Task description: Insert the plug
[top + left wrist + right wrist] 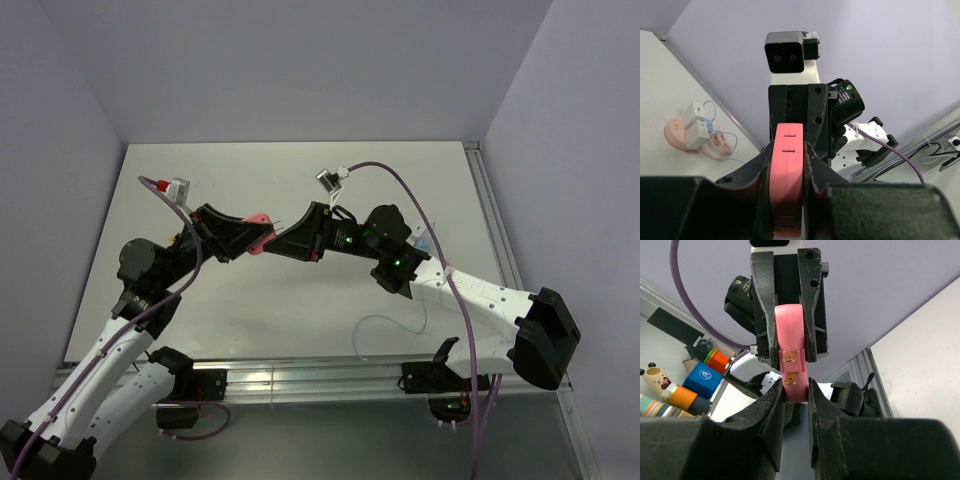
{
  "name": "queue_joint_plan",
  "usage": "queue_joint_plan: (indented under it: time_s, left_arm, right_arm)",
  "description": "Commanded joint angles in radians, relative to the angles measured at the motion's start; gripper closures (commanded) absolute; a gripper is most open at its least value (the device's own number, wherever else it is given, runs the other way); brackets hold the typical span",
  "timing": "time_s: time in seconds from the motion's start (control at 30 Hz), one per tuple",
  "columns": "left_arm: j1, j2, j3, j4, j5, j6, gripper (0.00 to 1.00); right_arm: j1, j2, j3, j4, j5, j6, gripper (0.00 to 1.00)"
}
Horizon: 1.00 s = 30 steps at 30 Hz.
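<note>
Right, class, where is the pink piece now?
In the top view, the pink piece sits in mid-air over the middle of the table, clamped between the left claw and the right claw.

Rig appearance: two arms, white and black.
Left arm (100, 365) and right arm (485, 300): white links, black joints, purple cable (460, 305) each; green lights (395, 262) on right wrist. Left gripper (787, 157), right gripper (795, 390): matte black, screw heads showing.
</note>
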Motion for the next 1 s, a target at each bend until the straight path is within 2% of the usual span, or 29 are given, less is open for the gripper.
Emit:
queue_joint_plan:
  time_s: [0.0, 0.07, 0.1, 0.13, 0.2, 0.23, 0.3, 0.33, 0.4, 0.47, 0.57, 0.7, 0.77, 0.83, 0.97]
  left_arm:
    - [-0.007, 0.005, 0.027, 0.017, 0.021, 0.01, 0.99]
    - [-0.006, 0.013, 0.077, -0.066, 0.002, 0.051, 0.99]
    - [-0.007, 0.016, 0.102, -0.208, -0.02, 0.075, 1.0]
    - [-0.007, 0.018, 0.133, -0.28, -0.081, 0.143, 1.0]
    - [-0.006, 0.033, 0.228, -0.44, -0.157, 0.244, 1.0]
    - [-0.004, 0.045, 0.295, -0.586, -0.235, 0.273, 1.0]
    - [0.002, 0.093, 0.358, -0.707, -0.295, 0.342, 1.0]
    - [0.008, 0.11, 0.387, -0.823, -0.329, 0.358, 1.0]
    - [0.031, 0.155, 0.456, -0.92, -0.427, 0.376, 1.0]
    - [0.072, 0.188, 0.502, -1.041, -0.505, 0.379, 1.0]
    - [0.16, 0.248, 0.529, -1.149, -0.544, 0.381, 1.0]
    - [0.292, 0.259, 0.481, -1.133, -0.489, 0.436, 1.0]
    - [0.341, 0.26, 0.466, -1.126, -0.487, 0.47, 1.0]
    - [0.356, 0.274, 0.478, -1.14, -0.543, 0.511, 1.0]
    - [0.364, 0.289, 0.478, -1.151, -0.683, 0.583, 1.0]
  right_arm:
    - [0.008, 0.021, 0.051, -0.043, 0.048, -0.032, 1.0]
    - [0.002, 0.043, 0.063, -0.083, 0.03, -0.05, 0.74]
    - [-0.002, 0.047, 0.064, -0.103, 0.017, -0.059, 0.61]
    - [-0.015, 0.049, 0.059, -0.108, 0.005, -0.064, 0.39]
    - [-0.025, 0.037, 0.042, -0.152, 0.0, -0.107, 0.26]
    - [-0.033, 0.012, 0.038, -0.177, 0.012, -0.134, 0.24]
    - [-0.038, -0.021, 0.028, -0.285, 0.089, -0.241, 0.18]
    - [-0.042, -0.044, 0.03, -0.322, 0.118, -0.274, 0.15]
    - [-0.061, -0.051, 0.045, -0.419, 0.181, -0.34, 0.14]
    - [-0.097, -0.022, 0.073, -0.49, 0.2, -0.352, 0.15]
    - [-0.139, 0.053, 0.099, -0.508, 0.163, -0.288, 0.16]
    - [-0.19, 0.194, 0.151, -0.473, 0.073, -0.051, 0.16]
    - [-0.193, 0.322, 0.265, -0.536, 0.011, 0.003, 0.17]
    - [-0.191, 0.438, 0.335, -0.576, -0.003, 0.06, 0.17]
    - [-0.184, 0.576, 0.47, -0.542, 0.008, 0.195, 0.17]
